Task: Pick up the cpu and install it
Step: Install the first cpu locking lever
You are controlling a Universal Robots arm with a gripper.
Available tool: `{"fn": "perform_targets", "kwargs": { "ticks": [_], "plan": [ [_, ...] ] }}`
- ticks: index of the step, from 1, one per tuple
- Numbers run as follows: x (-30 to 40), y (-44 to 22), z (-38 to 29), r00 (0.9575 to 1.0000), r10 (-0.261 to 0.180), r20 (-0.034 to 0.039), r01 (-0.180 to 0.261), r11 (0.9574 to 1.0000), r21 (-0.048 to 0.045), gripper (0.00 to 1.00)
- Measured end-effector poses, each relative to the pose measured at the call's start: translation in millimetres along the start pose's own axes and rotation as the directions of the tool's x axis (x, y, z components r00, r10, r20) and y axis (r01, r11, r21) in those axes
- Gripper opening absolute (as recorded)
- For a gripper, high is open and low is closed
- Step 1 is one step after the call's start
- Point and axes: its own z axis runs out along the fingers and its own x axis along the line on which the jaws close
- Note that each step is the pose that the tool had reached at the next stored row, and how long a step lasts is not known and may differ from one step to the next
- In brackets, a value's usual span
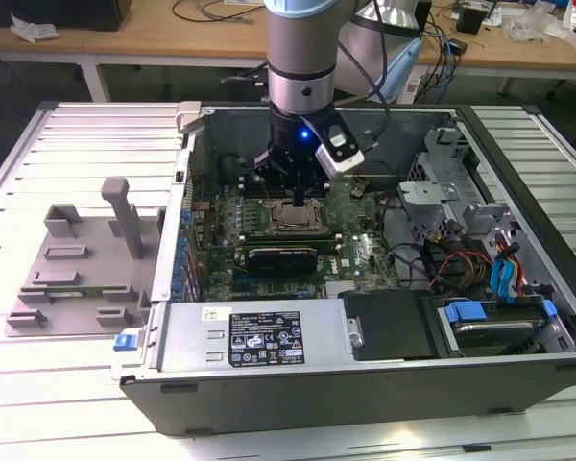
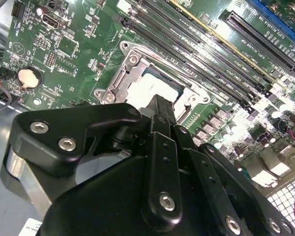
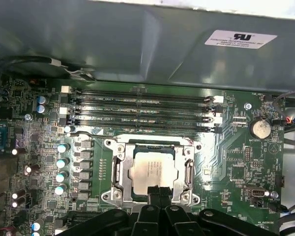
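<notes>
We see one cpu (image 3: pixel 150 169) sitting in its socket frame (image 3: pixel 117 169), with four memory slots (image 3: pixel 137 110) just beside it and one coin battery (image 3: pixel 260 129) nearby. The gripper (image 3: pixel 158 190) hangs over the cpu's edge, fingers pinched together, seemingly gripping nothing.

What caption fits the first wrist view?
Black gripper over the shiny silver square cpu lying in its metal-framed socket.

The cpu (image 1: pixel 296 215), a small flat square chip with a shiny silver-grey top, is lying level and face up inside the metal-edged socket frame (image 3: pixel 119 169) on the green board (image 3: pixel 236 162), sitting just above the exterior view's centre.
</notes>
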Motion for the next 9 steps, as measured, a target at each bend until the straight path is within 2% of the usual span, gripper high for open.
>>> {"fn": "perform_targets", "kwargs": {
  "ticks": [4, 5, 8, 9],
  "plan": [
    [0.9, 0.0, -0.8, 1.0000, 0.000, -0.0001, 0.000, 1.0000, 0.0000, 0.11],
    [4.7, 0.2, -0.9, 1.0000, 0.000, 0.0000, 0.000, 1.0000, -0.0007, 0.11],
    [28.6, 1.4, -2.2, 1.0000, 0.000, 0.0007, 0.000, 1.0000, -0.0016, 0.11],
    [34.5, 1.7, -2.6, 1.0000, 0.000, 0.0017, 0.000, 1.0000, -0.0017, 0.11]
  ]
}}
